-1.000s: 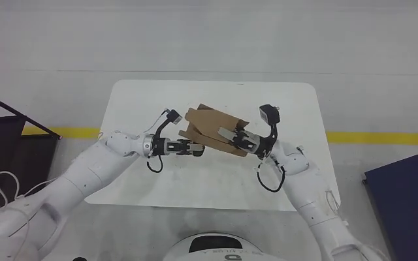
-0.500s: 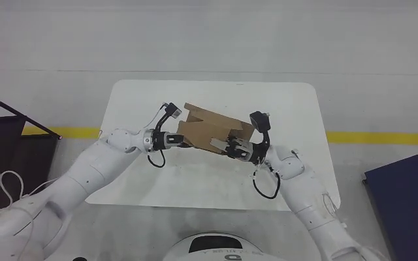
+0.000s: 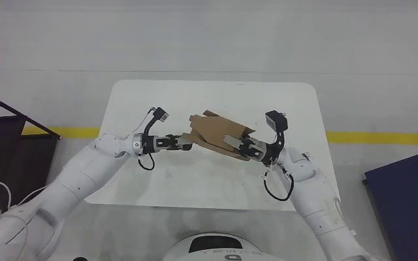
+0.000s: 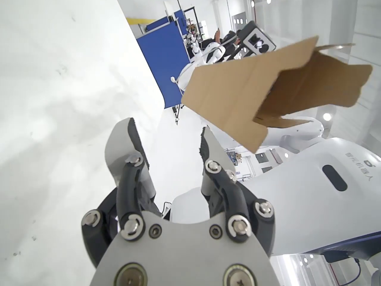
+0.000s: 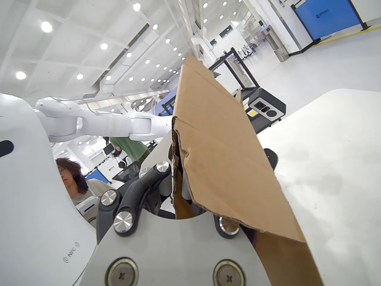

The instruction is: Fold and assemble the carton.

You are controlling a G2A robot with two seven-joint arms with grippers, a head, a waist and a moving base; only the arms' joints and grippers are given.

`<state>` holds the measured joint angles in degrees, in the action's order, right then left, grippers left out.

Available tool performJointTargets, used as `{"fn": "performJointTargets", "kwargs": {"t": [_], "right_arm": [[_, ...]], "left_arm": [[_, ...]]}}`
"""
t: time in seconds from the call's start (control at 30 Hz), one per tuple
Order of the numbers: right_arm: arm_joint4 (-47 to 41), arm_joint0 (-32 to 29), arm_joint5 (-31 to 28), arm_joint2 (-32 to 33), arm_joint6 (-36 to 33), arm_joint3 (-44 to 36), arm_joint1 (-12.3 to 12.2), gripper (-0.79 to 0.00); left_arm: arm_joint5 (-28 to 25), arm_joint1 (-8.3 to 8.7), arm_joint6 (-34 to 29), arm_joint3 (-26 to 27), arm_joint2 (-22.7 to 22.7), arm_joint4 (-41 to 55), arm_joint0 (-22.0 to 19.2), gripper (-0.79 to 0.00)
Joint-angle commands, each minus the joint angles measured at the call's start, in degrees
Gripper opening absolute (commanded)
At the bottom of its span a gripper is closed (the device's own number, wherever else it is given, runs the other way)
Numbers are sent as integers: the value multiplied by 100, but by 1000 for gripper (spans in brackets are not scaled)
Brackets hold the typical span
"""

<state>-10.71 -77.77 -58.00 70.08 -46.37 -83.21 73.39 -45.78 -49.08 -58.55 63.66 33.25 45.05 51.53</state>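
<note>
A brown cardboard carton (image 3: 219,132), partly unfolded with loose flaps, hangs tilted above the middle of the white table (image 3: 281,98). My right gripper (image 3: 239,145) is shut on its near right edge; in the right wrist view the carton (image 5: 214,138) sits clamped between the fingers (image 5: 143,183). My left gripper (image 3: 185,145) is just left of the carton, open and holding nothing. In the left wrist view its fingertips (image 4: 169,138) stand apart, with the carton (image 4: 238,96) just beyond them and its lower corner close to one finger (image 4: 208,144).
The table has bare surface all around the carton. A yellow floor line (image 3: 372,137) runs under the table. A dark blue panel (image 3: 395,196) stands at the right and a black frame (image 3: 19,124) at the left.
My left gripper has let go of the carton's left side and drawn back to the left. The right gripper has shifted the carton slightly to the right.
</note>
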Motion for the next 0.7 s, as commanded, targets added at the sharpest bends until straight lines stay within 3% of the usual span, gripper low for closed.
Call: {"fn": "performJointTargets", "kwargs": {"t": [0.0,0.1,0.3,0.67], "right_arm": [[16,5,0,-2,8,5,1,-785],[16,5,0,-2,8,5,1,-785],[16,5,0,-2,8,5,1,-785],[16,5,0,-2,8,5,1,-785]], "left_arm": [[-55,129,57,55,173,141,170,-129],[-66,330,68,194,486,433,451,0],[209,597,-207,746,1023,903,887,0],[237,605,-235,758,1051,953,904,0]]}}
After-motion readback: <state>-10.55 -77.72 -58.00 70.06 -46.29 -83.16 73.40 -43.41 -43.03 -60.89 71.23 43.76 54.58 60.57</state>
